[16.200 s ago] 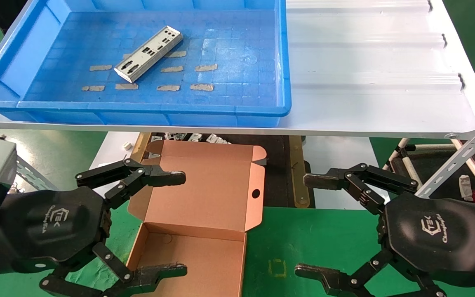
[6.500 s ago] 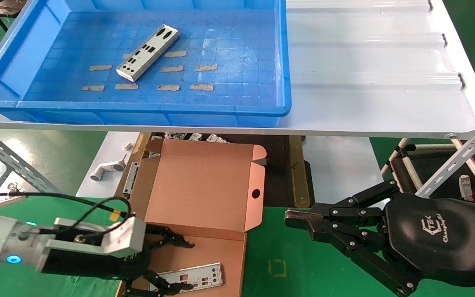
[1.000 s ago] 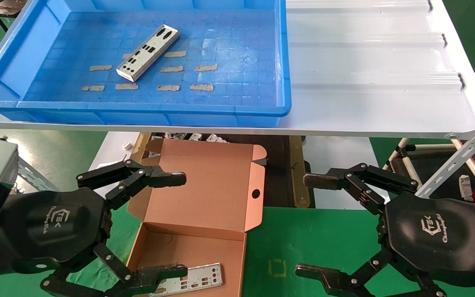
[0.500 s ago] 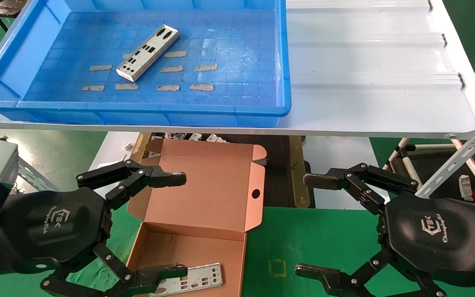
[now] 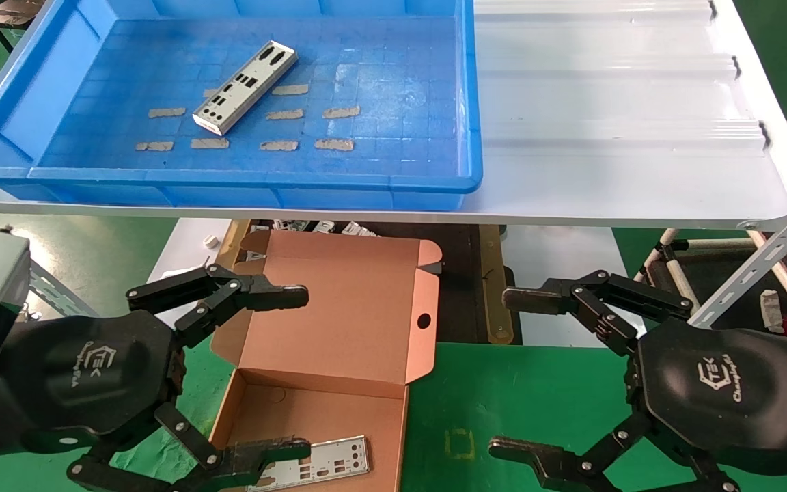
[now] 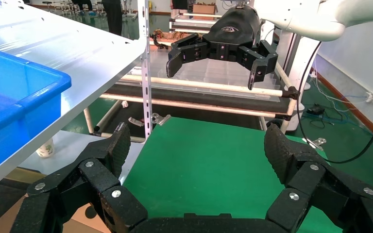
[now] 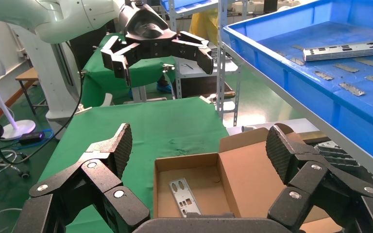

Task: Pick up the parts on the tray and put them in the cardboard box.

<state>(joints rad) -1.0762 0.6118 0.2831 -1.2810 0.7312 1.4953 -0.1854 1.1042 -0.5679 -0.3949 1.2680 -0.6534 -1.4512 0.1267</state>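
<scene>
One part (image 5: 246, 87) is seen lying slantwise on the floor of the tray (image 5: 229, 184), among tan tape strips (image 5: 277, 145); the tray is set at the left end of the white ribbed shelf (image 5: 612, 137). A second part (image 5: 328, 461) is laid flat in the base of the cardboard box (image 5: 339, 321) (its lid is folded back), on the green counter (image 5: 523, 396) below the shelf's front edge. The left hand (image 5: 298, 372) is held spread wide and empty over the box's left side. The right hand (image 5: 513, 372) is likewise spread wide and empty, above the counter right of the box.
</scene>
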